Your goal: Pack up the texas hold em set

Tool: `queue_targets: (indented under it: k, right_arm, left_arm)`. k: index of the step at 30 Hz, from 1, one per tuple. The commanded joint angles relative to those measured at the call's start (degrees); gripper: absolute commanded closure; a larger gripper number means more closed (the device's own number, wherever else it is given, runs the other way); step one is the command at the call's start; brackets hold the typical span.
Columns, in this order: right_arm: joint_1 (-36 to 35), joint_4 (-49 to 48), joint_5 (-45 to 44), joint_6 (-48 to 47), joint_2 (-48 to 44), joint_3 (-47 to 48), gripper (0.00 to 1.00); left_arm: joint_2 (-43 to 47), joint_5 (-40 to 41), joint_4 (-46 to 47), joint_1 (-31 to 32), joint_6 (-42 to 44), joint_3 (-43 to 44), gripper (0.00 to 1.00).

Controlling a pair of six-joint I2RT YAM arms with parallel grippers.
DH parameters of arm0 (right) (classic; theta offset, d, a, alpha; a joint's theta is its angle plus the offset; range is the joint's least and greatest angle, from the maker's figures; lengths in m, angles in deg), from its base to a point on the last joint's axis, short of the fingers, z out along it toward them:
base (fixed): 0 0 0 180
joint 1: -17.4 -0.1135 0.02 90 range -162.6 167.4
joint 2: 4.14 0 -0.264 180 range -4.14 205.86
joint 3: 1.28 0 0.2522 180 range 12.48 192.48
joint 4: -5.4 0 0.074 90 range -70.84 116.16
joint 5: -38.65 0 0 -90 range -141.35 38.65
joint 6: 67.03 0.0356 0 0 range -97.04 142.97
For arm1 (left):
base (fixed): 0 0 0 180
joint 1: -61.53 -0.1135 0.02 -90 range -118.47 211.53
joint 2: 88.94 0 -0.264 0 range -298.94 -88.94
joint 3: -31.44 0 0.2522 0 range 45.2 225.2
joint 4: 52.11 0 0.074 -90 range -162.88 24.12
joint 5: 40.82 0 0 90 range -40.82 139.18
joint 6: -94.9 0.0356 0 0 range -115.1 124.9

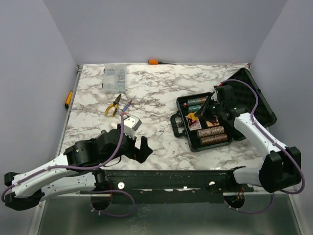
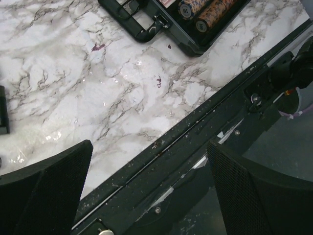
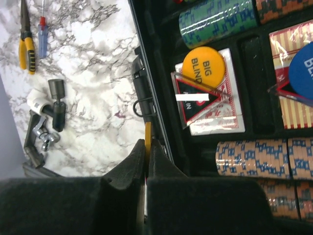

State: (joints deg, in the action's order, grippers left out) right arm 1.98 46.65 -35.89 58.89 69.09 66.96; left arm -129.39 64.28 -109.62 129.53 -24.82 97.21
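The black case (image 1: 254,105) lies open at the right, lid back. Its tray holds teal chip stacks (image 1: 195,104), brown chip stacks (image 1: 211,132) and card decks. In the right wrist view a yellow "BIG BLIND" disc (image 3: 204,68) and a clear triangular "ALL IN" marker (image 3: 198,98) lie on a deck (image 3: 220,120); a blue disc (image 3: 302,73) lies on the other deck. My right gripper (image 1: 195,116) is shut on a thin yellow disc (image 3: 147,139), held edge-on over the case's handle-side rim (image 3: 156,122). My left gripper (image 1: 140,149) is open and empty over the table's near edge (image 2: 146,191). A small red die shows beside the teal chips.
A clear plastic parts box (image 1: 114,78) stands at the back left. Yellow-handled pliers (image 1: 113,105) and a small screwdriver (image 1: 128,105) lie near it. A white and silver part (image 1: 130,122) sits by the left arm. An orange-handled tool (image 1: 156,61) lies at the back edge, another (image 1: 68,99) at the left edge.
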Motion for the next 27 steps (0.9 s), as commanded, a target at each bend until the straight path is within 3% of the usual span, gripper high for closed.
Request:
queue_targets:
  k: [1,12,27]
  right_arm:
    - [-0.22,-7.8,-2.98,-3.8,2.75,-2.24,0.99]
    - [-0.22,-14.3,-0.06,-7.5,11.38,-4.58,0.99]
    - [-0.19,-15.49,3.41,-11.53,15.97,-2.98,0.99]
  left_arm:
    - [2.42,1.38,-7.14,0.18,-5.57,-0.17,0.02]
    - [4.96,-0.38,-7.76,0.2,-10.23,-1.97,0.02]
    - [1.27,-1.02,-5.89,0.2,-5.97,-1.68,0.02]
